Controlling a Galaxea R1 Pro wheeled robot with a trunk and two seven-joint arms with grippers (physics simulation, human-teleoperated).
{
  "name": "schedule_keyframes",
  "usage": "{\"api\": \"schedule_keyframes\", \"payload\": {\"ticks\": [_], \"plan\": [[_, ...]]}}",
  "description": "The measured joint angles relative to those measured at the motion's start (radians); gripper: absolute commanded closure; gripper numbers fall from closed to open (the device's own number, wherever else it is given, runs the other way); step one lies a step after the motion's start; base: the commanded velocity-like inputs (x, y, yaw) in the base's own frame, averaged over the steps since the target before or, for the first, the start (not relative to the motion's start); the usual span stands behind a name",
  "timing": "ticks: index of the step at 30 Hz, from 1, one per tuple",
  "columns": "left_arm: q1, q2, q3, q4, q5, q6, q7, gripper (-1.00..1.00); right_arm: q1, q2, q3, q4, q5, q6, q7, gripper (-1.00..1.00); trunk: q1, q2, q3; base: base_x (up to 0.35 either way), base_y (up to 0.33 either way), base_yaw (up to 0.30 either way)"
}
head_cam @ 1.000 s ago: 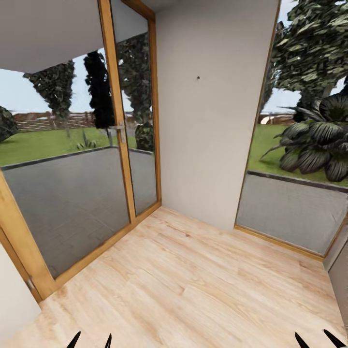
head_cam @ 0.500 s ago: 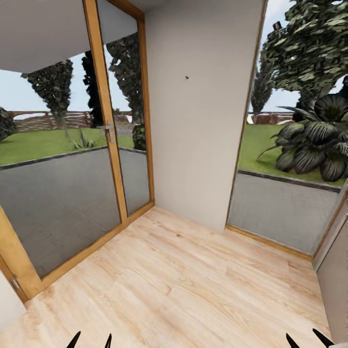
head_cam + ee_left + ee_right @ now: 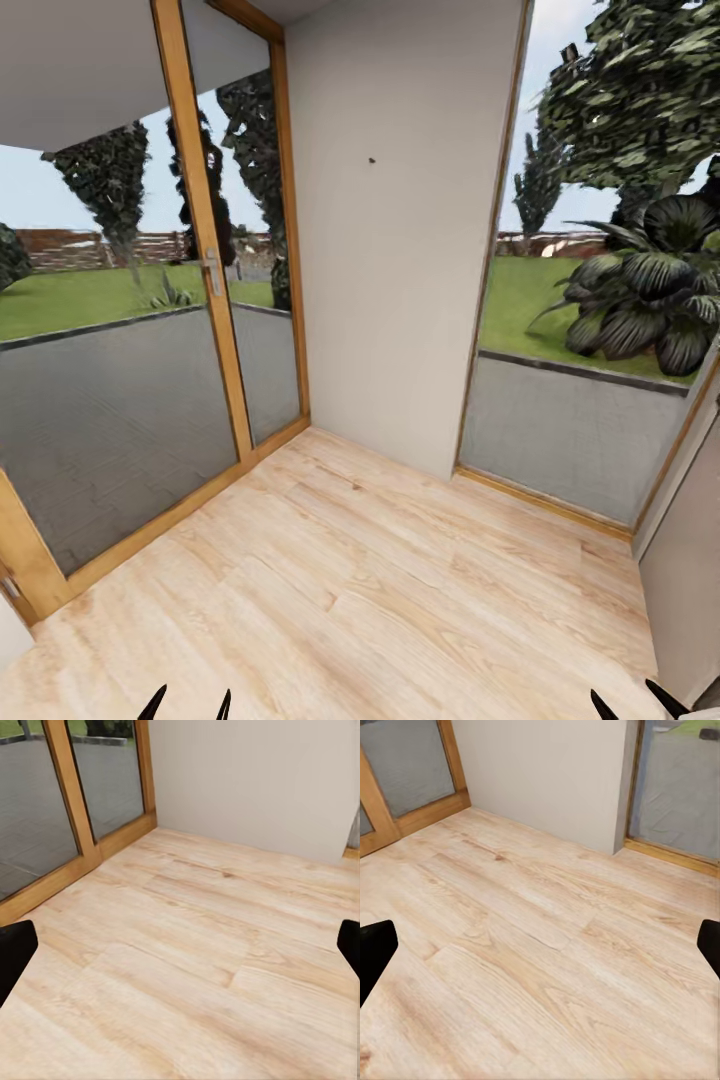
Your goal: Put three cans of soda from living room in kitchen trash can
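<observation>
Left gripper [image 3: 187, 703] and right gripper [image 3: 634, 699]: fingertips alone visible, remainder cut by the head view's lower edge. Glass door [image 3: 100, 330]: frame cropped at left edge. Small dark mark on wall [image 3: 372, 159]: too small to identify

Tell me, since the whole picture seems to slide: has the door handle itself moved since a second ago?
No. The door handle sits at the same spot on its wooden door frame; both slid left together, so the camera turned.
</observation>
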Motion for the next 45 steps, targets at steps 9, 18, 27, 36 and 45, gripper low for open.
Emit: {"api": "schedule_keyframes", "payload": {"ticks": [9, 18, 27, 36, 45], "plan": [[0.0, 0.0, -0.001, 0.0, 0.001, -0.002, 0.001, -1.0, 0.0, 0.001, 0.0, 0.0, 0.0, 0.0, -0.001, -1.0, 0.0, 0.0, 0.001, 0.0, -0.009, 0.199], [0.0, 0.0, -0.001, -0.001, 0.002, -0.002, 0.0, -1.0, 0.0, 0.001, 0.0, 0.001, 0.0, 0.0, -0.001, -1.0, 0.0, 0.0, 0.001, -0.008, -0.178, 0.248], [0.0, 0.0, -0.001, -0.002, 0.003, -0.002, 0.001, -1.0, 0.0, 0.001, 0.008, 0.001, 0.001, 0.0, -0.058, -1.0, 0.0, 0.0, 0.001, -0.094, -0.27, 0.25], [0.0, 0.0, -0.001, -0.003, 0.005, -0.003, 0.002, -1.0, 0.0, 0.0, 0.032, 0.001, 0.0, 0.001, -0.077, -1.0, 0.0, 0.0, 0.001, -0.131, -0.269, 0.237], [0.001, 0.001, -0.001, -0.005, 0.007, -0.013, 0.004, -1.0, 0.0, 0.001, 0.046, 0.0, 0.001, 0.003, -0.078, -1.0, 0.0, 0.0, 0.0, -0.067, -0.112, 0.068]]}}
